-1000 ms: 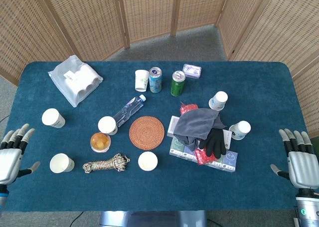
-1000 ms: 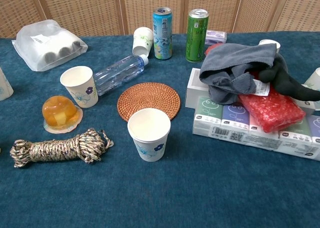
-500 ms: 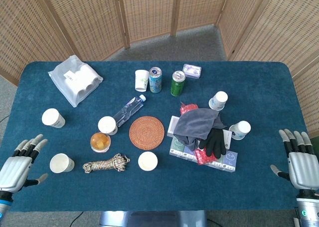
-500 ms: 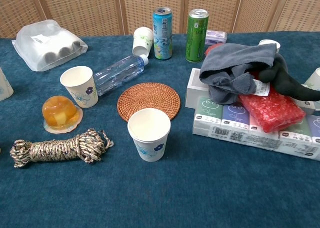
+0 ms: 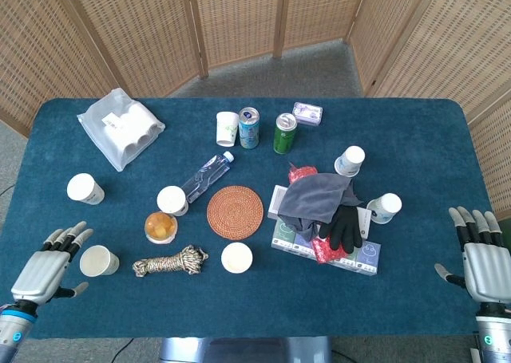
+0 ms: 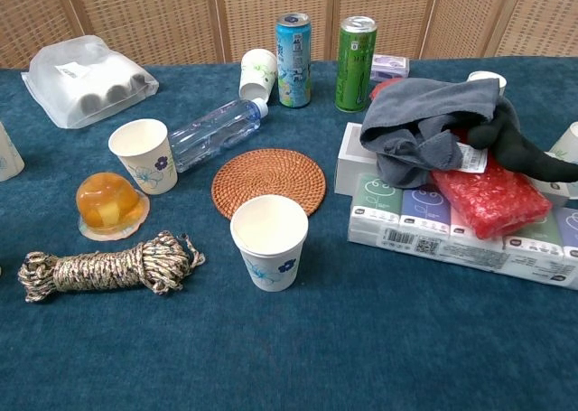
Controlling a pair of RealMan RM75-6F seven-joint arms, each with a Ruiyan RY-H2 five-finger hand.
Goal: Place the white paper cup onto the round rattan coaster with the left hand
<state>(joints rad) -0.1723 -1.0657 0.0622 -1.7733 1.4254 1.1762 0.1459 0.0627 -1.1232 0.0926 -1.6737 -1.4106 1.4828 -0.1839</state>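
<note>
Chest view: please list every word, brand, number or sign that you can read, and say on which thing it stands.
No text can be read with certainty.
Blue can: print too blurred to read.
Green can: vertical lettering, too blurred to read.
Tissue pack: barcode and small print, too small to read.
White tag on the grey cloth: illegible.
White label on the plastic bag: illegible.
Paper cups: only flower prints, no words.

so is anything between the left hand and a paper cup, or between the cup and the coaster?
Nothing visible blocks the left hand: the nearest paper cup stands just beside its fingers. From there the rope bundle and the orange jelly cup lie on the straight line to the coaster, whose top is bare. Lifting over them should clear both.
</note>
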